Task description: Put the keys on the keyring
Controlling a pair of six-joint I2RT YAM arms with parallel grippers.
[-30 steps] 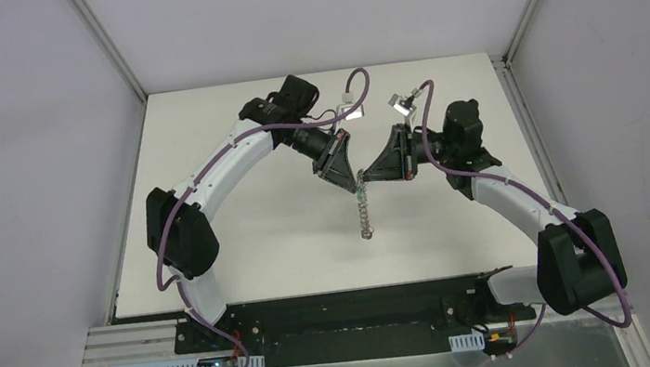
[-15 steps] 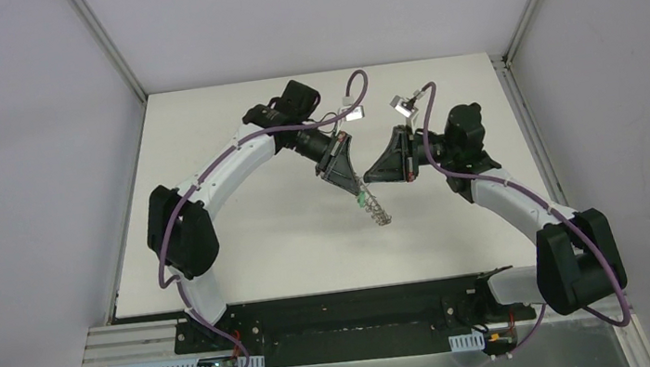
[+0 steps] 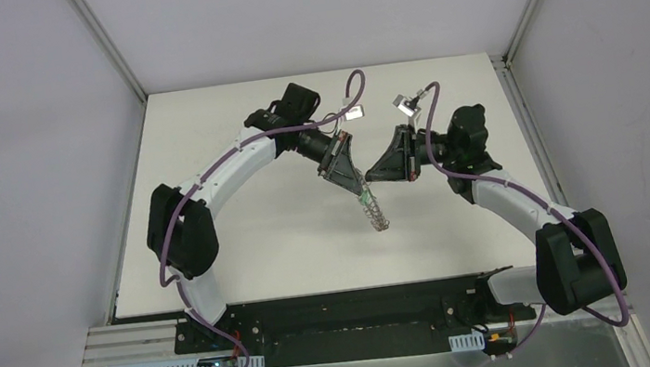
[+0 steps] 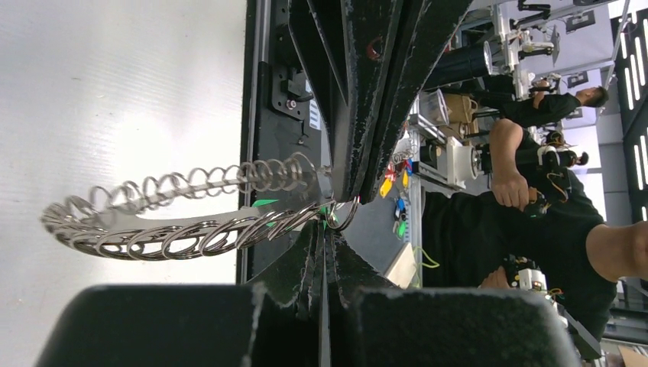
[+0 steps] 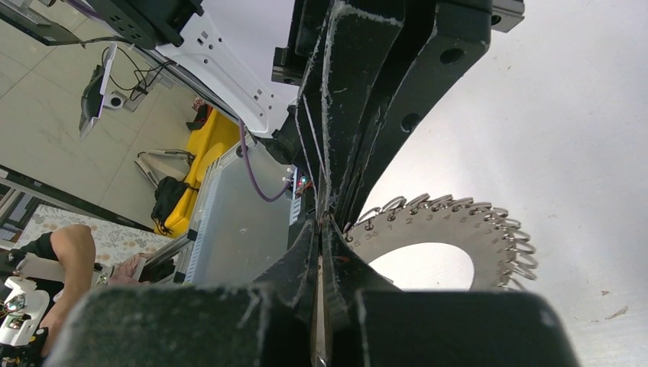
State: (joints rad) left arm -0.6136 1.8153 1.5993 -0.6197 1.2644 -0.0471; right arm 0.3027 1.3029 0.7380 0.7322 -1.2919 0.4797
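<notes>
keyring [image 3: 374, 210] juts from the closed left pincer [image 3: 360, 188], the right pincer [image 3: 368, 178] also closed, tips meeting.

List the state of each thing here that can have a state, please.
keyring: held up by one edge, hanging tilted.
left gripper: shut on the keyring's edge.
right gripper: shut, tip at the same edge; what it pinches is hidden.
key: only green bits show beside the keyring; threaded or not, cannot tell.
</notes>
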